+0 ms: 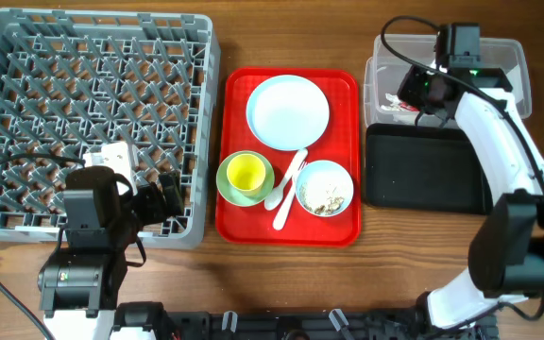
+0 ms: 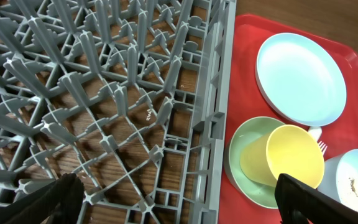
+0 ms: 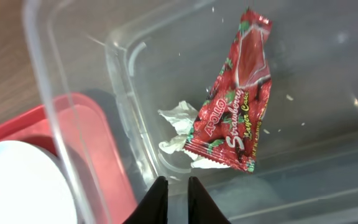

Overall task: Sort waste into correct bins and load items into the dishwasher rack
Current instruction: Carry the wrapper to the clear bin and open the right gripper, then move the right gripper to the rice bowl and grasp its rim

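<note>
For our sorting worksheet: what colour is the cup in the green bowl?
Yellow cup, best seen in the left wrist view.

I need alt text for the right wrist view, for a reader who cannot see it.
A red candy wrapper lies partly over a crumpled white napkin inside the clear plastic tub. At the bottom edge the right tool's dark fingertips stand narrowly apart, holding nothing. The red tray and pale plate show at lower left.

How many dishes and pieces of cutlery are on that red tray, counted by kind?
plate: 1
bowls: 2 (light green bowl, pale blue bowl)
yellow cup: 1
white plastic utensils: 2
Total: 6
</note>
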